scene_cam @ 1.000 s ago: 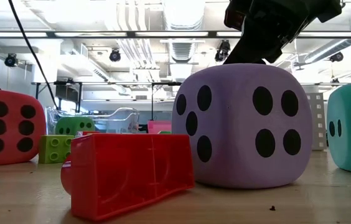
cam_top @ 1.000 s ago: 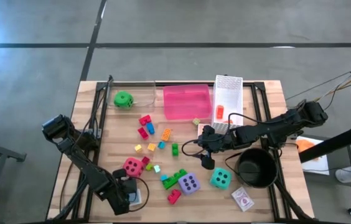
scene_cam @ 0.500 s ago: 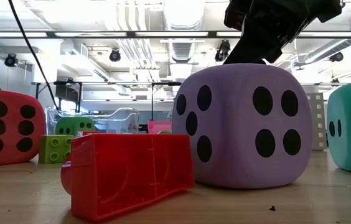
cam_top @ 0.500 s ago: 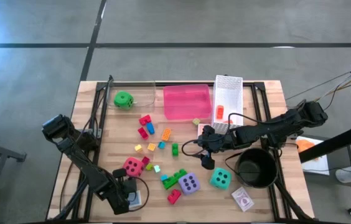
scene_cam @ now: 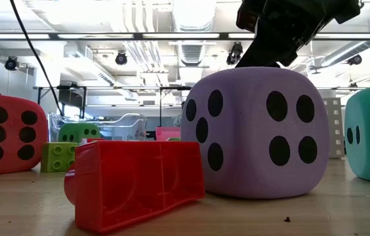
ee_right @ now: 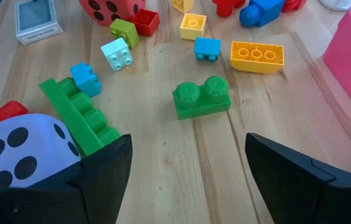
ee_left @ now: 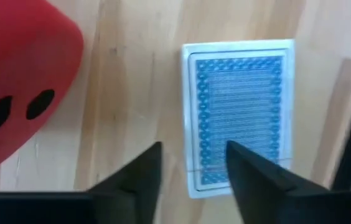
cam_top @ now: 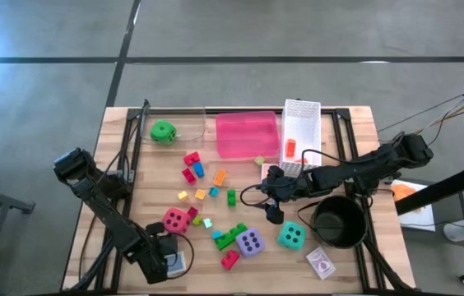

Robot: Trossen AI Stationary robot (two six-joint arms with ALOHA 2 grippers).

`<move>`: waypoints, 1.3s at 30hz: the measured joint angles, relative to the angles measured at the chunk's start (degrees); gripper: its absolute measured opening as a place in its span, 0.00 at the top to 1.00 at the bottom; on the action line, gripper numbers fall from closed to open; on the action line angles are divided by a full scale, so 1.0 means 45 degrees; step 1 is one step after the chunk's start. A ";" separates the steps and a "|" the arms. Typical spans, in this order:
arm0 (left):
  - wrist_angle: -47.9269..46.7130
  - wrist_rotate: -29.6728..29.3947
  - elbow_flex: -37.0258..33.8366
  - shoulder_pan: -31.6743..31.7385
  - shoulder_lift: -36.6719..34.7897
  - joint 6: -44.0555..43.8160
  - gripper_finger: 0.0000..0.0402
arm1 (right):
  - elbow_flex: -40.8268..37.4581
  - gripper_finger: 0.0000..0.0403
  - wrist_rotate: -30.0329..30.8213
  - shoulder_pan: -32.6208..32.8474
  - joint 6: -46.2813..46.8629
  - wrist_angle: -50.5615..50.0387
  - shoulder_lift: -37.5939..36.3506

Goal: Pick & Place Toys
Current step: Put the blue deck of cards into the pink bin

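A blue-backed card pack (ee_left: 241, 112) lies flat on the wood beside the red die (ee_left: 20, 87), near the table's front left. My left gripper (ee_left: 194, 177) points down over the pack's end, open; one finger stands over the pack and the other over bare wood, and I cannot tell whether either touches. My right gripper (ee_right: 188, 162) hovers open at mid-table, slanting down toward a green two-stud brick (ee_right: 201, 98). Small bricks (cam_top: 207, 185) lie scattered on the table. The purple die (cam_top: 250, 242), teal die (cam_top: 291, 236) and a red brick (cam_top: 229, 260) rest near the front.
A pink bin (cam_top: 247, 134) and a white mesh basket (cam_top: 301, 131) stand at the far edge, and a black pot (cam_top: 337, 222) at the right. The green die (cam_top: 163, 131) sits far left inside a clear container (cam_top: 191, 123). Another card pack (cam_top: 321, 263) lies front right.
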 joint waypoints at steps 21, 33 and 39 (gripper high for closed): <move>-0.0606 -0.0023 0.2015 0.0019 0.1589 0.0193 0.38 | 0.0001 0.24 0.0000 0.0001 -0.0001 0.0004 -0.0001; -0.1261 0.0459 0.2155 0.0063 0.1705 -0.1141 0.50 | 0.0001 0.24 0.0000 0.0002 -0.0003 0.0004 -0.0001; -0.1665 0.0450 0.2143 0.0117 0.1696 -0.2780 0.52 | 0.0001 0.24 0.0000 0.0003 -0.0003 0.0004 -0.0001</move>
